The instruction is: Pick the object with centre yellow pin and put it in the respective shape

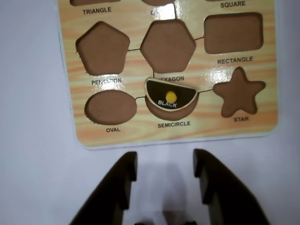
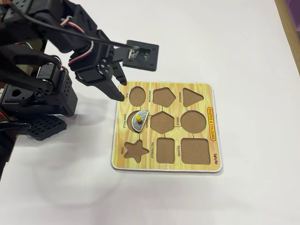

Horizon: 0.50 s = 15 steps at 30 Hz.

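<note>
Resting: piece (image 1: 170, 97) in semicircle cutout (image 1: 171, 112), its far edge seemingly riding up on the board (image 2: 213, 123).
Hand (image 1: 165, 161): part open, empty, just near of the board.
Left: perhaps pressing the piece flush.

The gripper (image 1: 164, 164) hangs empty, its jaws spread apart, pointing down

Your wrist view cuts off the board (image 1: 70, 93) at the top edge, leaving only slivers of 3 top cutouts. The piece (image 1: 169, 95) hides part of the "HEXAGON" label. Glare blurs the "PENTAGON" label.
</note>
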Each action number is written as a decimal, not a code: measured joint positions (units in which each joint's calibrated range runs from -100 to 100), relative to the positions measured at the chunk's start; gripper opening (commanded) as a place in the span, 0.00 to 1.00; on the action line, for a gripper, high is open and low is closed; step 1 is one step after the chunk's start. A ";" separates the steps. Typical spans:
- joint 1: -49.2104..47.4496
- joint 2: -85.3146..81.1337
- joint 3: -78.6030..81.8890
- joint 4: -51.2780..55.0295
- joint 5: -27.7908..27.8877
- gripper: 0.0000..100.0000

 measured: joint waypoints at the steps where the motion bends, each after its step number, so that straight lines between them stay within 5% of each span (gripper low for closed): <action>1: -0.09 -2.92 1.98 0.00 -0.36 0.14; 15: -0.19 -35.74 18.97 0.00 -0.88 0.14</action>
